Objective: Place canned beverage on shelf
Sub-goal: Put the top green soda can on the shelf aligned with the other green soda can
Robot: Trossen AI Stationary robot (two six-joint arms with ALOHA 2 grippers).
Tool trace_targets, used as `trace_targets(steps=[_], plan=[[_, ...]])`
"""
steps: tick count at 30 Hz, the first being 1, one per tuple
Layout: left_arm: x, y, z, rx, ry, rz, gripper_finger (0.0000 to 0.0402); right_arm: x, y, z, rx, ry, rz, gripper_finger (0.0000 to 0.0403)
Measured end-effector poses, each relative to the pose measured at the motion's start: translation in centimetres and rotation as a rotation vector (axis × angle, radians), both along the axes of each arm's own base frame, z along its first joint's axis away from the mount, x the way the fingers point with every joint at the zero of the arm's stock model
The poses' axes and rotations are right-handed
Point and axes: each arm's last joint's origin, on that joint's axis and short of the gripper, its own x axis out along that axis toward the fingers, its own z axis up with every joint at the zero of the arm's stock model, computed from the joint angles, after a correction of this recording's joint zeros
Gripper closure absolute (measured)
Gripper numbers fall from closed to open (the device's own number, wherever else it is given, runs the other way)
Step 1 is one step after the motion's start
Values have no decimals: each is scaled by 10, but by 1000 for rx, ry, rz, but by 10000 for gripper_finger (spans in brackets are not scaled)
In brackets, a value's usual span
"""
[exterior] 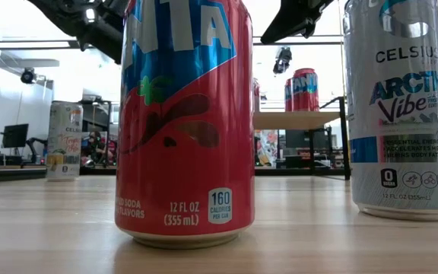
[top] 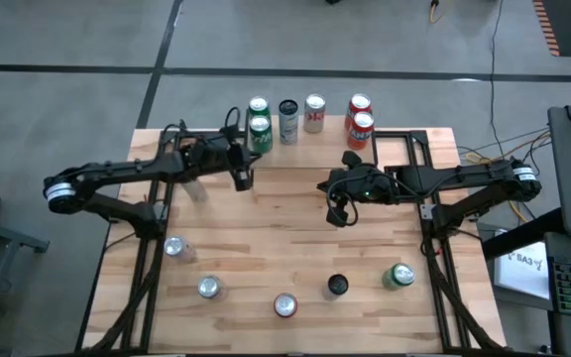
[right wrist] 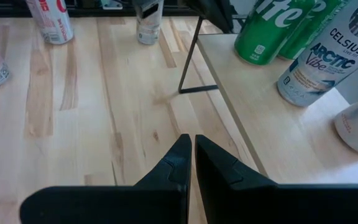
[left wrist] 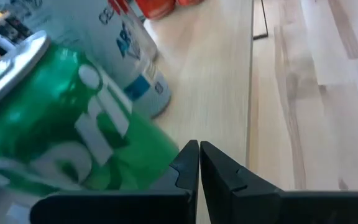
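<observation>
While 6 cans stand together along the far edge of the wooden table [top: 295, 238], 5 more sit spread along its near edge. On the shelf [top: 305, 154], a low riser with a light wood top and thin black legs, are 2 green cans [top: 258, 127], a pale can with a dark top [top: 287, 122], a white and red can [top: 314, 114] and 2 red cans [top: 360, 121]. Along the near edge are 2 silver-topped cans [top: 191, 268] on the left, a red can [top: 285, 305] in the middle, a dark-topped can [top: 337, 286], and a green can [top: 398, 277] on the right. None appear opened; contents cannot be seen.

Grey floor surrounds the table, with a desk and keyboard to the right. From table height, a bright workshop with shelving shows behind.

Both arms hang above the table. Left gripper [top: 242, 178] has its fingers pressed together and empty, just beside the green cans at the shelf's front. Right gripper [top: 338, 211] is likewise pinched closed on nothing, over the table's middle, near the shelf front.
</observation>
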Motion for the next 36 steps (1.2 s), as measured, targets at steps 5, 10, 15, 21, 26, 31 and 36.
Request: trace_targets(steps=[5,10,15,21,26,31,36], plan=[[-6,10,2,-24,-28,1,402,0,0,0,-2,1,2,390],[-7,17,2,-44,-56,-27,402,0,0,0,-2,0,1,390],[-8,21,6,-32,-97,-20,402,0,0,0,-2,1,1,390],[-5,25,5,-34,-116,-7,402,0,0,0,-2,0,1,390],[-3,27,3,-38,-121,-2,402,0,0,0,-2,1,1,390],[-4,28,3,-43,-131,10,402,0,0,0,-2,1,1,390],[-5,31,4,-38,-149,44,402,0,0,0,-2,1,1,390]])
